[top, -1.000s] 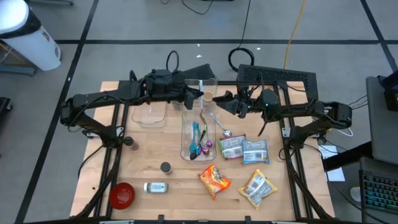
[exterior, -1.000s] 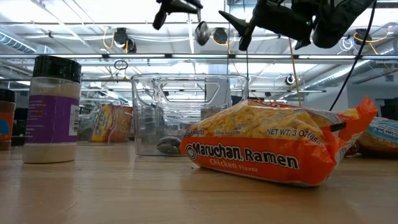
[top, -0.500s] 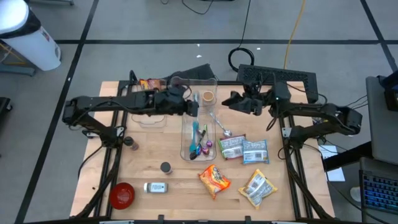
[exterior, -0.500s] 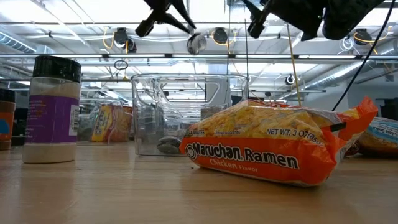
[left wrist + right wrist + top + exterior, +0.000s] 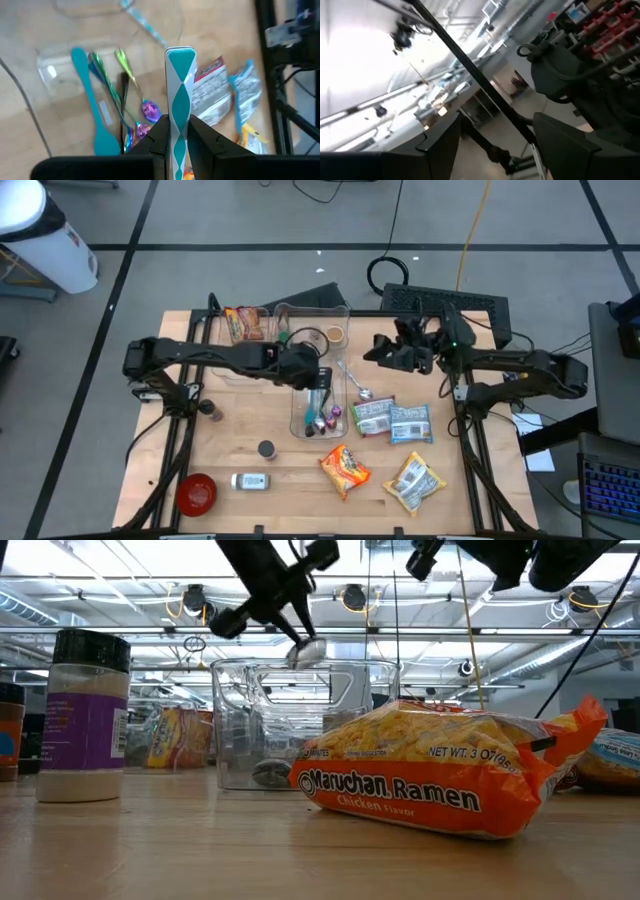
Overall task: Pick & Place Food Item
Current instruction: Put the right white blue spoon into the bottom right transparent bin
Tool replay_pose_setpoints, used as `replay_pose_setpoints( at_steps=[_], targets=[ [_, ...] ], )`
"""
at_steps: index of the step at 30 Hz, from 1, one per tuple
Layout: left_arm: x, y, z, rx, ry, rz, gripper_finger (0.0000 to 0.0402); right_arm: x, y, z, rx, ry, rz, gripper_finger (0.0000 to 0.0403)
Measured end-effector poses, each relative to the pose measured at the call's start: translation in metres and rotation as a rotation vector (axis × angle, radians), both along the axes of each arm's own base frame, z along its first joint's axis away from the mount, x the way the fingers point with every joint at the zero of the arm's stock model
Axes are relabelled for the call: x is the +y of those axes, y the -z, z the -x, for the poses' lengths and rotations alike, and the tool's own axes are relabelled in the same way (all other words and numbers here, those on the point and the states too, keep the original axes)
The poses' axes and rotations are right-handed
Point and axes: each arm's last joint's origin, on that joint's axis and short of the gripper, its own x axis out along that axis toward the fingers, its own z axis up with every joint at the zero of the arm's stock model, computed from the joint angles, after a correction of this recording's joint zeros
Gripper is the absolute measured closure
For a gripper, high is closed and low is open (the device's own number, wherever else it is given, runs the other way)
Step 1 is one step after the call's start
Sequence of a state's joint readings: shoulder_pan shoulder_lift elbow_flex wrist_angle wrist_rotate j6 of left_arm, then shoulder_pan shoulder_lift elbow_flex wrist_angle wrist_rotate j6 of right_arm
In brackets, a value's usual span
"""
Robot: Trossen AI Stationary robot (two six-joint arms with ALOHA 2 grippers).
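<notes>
Currently: left gripper (image 5: 178, 131) over the clear bin (image 5: 297, 418), fingers pinched narrow on the handle of a teal-and-white spoon (image 5: 179, 85). Held low on the handle, close to the bowl; handle end sticks out free, bowl end just above the bin rim in the low view (image 5: 305, 650).

Right gripper (image 5: 385, 352) raised near the back right of the table (image 5: 230, 445), fingers spread wide, holding nothing.

Food untouched: ramen packet (image 5: 345, 469) flat on the table toward the front, well apart from both grippers. Two foil packets (image 5: 392, 418) just beside the bin's right wall.

Risks, as judged from here:
- Thin grip on a smooth handle. Could pivot or slip out with any quick swing, then drop outside the bin or onto the foil packets.
- Bowl end close to the rim. Could catch the wall on the way down and tip or shove the light bin.
- Other utensils (image 5: 107, 107) already crowd the bin floor. Could land crosswise and stick out over the edge.
- Mismatch with the job: a utensil in hand, not food. Ramen packet not yet approached.
- Right arm near the bin's back end. Could crowd the left arm if both close in together.
</notes>
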State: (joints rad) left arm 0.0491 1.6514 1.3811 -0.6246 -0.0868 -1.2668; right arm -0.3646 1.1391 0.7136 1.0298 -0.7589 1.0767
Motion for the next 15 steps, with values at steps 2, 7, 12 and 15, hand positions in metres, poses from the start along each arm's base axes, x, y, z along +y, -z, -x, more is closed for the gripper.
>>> replay_pose_setpoints(
  at_steps=[2, 7, 12, 15],
  targets=[
    [0.000, 0.007, -0.002, 0.032, -0.006, 0.029, 0.0359, 0.002, -0.002, 0.004, 0.013, 0.020, 0.025, 0.0161],
    [0.009, 0.017, -0.005, 0.070, -0.002, 0.088, 0.0359, 0.009, -0.001, 0.017, 0.095, 0.120, 0.106, 0.0161],
    [0.027, 0.017, -0.003, 0.070, -0.027, 0.106, 0.0359, 0.019, 0.004, 0.026, 0.175, 0.263, 0.208, 0.0161],
    [0.035, 0.018, -0.001, 0.074, -0.050, 0.108, 0.0359, 0.022, 0.005, 0.031, 0.202, 0.348, 0.243, 0.0161]
  ],
)
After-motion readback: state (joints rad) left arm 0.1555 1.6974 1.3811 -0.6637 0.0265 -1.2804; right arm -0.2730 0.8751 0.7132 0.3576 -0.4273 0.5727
